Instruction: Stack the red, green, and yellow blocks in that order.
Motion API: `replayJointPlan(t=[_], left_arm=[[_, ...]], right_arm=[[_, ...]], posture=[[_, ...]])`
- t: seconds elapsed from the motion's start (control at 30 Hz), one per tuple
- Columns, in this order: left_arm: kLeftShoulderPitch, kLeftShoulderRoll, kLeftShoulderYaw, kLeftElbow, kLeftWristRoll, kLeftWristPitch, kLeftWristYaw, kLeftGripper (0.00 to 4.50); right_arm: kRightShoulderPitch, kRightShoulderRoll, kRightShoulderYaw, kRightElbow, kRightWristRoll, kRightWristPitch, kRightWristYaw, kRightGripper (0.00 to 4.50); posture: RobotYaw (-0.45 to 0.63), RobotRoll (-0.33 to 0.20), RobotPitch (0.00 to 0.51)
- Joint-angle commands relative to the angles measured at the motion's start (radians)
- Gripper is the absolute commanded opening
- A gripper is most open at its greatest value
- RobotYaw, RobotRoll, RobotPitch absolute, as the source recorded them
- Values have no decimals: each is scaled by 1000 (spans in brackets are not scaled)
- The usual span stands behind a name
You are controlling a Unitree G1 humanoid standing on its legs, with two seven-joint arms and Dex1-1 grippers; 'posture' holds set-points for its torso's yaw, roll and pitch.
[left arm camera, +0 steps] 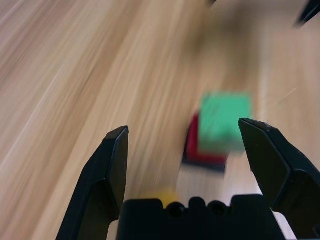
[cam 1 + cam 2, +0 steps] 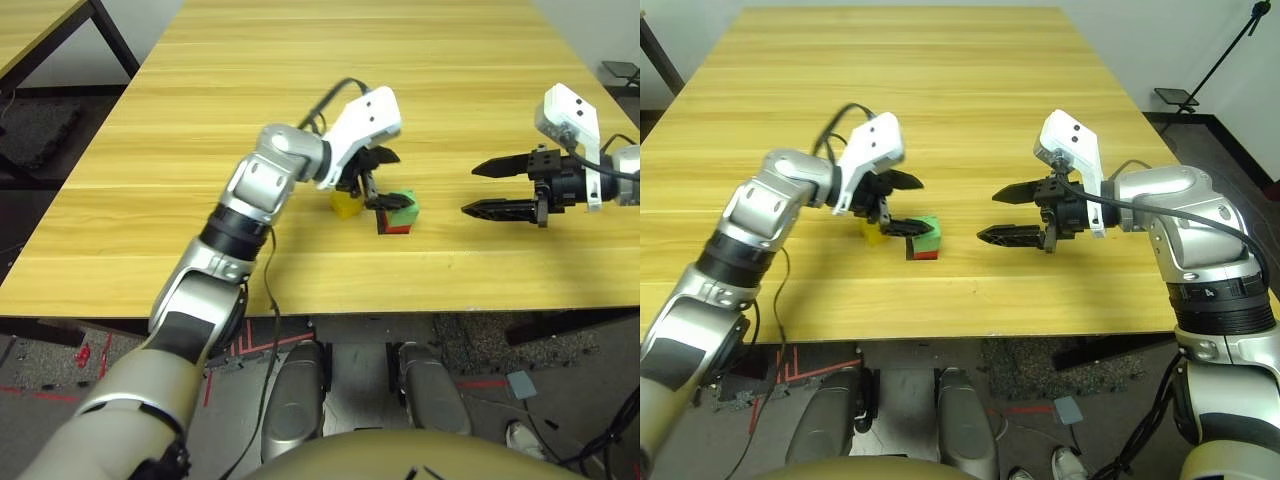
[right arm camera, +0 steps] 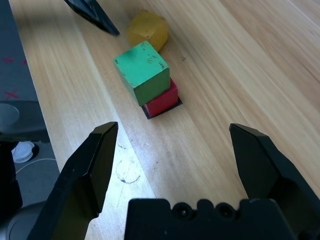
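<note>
On the tabletop (image 2: 200,150), the green block (image 3: 142,71) sits atop the red block (image 3: 164,100). The yellow block (image 3: 147,30) lies just left, unstacked. The left claw (image 2: 378,180) hovers over the stack, released; the right claw (image 2: 1005,213) is released too (well clear). Judgement: centre on yellow before clenching, avoiding the stack.

Two head views look down and forward over the table (image 2: 300,90), blocks near centre; each wrist view looks along its own fingers, close in; all share the green block (image 3: 144,70) on the red block (image 3: 162,100).
</note>
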Motion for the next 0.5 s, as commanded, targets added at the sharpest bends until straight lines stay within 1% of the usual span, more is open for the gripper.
replayJointPlan(t=[0.03,0.13,0.27,0.37,0.5], left_arm=[[76,49,25,-91,-19,97,54,4483],[139,51,52,-82,-21,76,118,4483],[175,28,42,-25,-14,-8,168,4483],[175,-10,34,28,-16,-59,199,4483],[163,-42,5,95,-8,-105,205,4483]], right_arm=[[-13,1,14,8,8,-13,7,4500],[-26,6,25,27,2,-24,16,4500],[-44,11,38,44,0,-32,21,4500],[-52,10,43,49,1,-34,23,4500],[-52,10,43,47,4,-29,21,4500]], posture=[[116,-138,80],[116,-138,80],[129,-149,81],[126,-153,84],[116,-155,91]])
